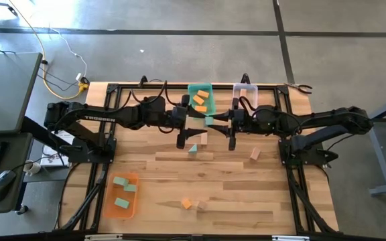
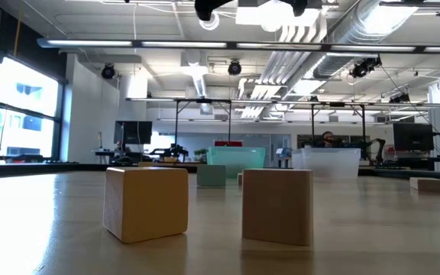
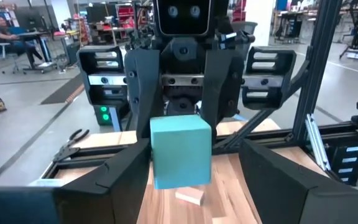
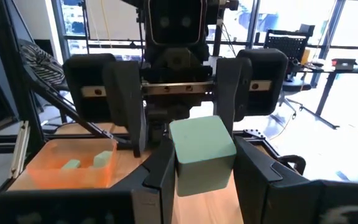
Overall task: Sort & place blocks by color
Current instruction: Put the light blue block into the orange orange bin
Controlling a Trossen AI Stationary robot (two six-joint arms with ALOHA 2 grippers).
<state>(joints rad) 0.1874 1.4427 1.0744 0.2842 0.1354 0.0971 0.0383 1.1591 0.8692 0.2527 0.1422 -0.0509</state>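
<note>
A teal-green cube (image 1: 209,121) hangs in the air at mid-table, just near of the teal bin (image 1: 201,88). My right gripper (image 4: 204,146) comes from the table's right and is shut on the cube (image 4: 202,155). My left gripper (image 3: 194,149) faces it from the left, open. Its fingers stand on either side of the same cube (image 3: 180,152), with a gap showing on one side. On the table lie a teal wedge (image 1: 193,148), tan blocks (image 1: 203,139) (image 1: 254,154) (image 1: 197,206) and an orange block (image 1: 187,203). My right gripper pinches the teal-green cube between its two fingers (image 4: 161,180), one on each opposite side face (image 4: 178,168). The fingers come level from the table's right side. The cube is lifted clear of the table and sits upright.
The teal bin holds orange blocks (image 1: 200,102). A clear bin (image 1: 244,90) stands to its right at the far edge. An orange bin (image 1: 121,195) with teal blocks sits near the table's near-left corner. Black frame rails (image 1: 106,134) run along both table sides.
</note>
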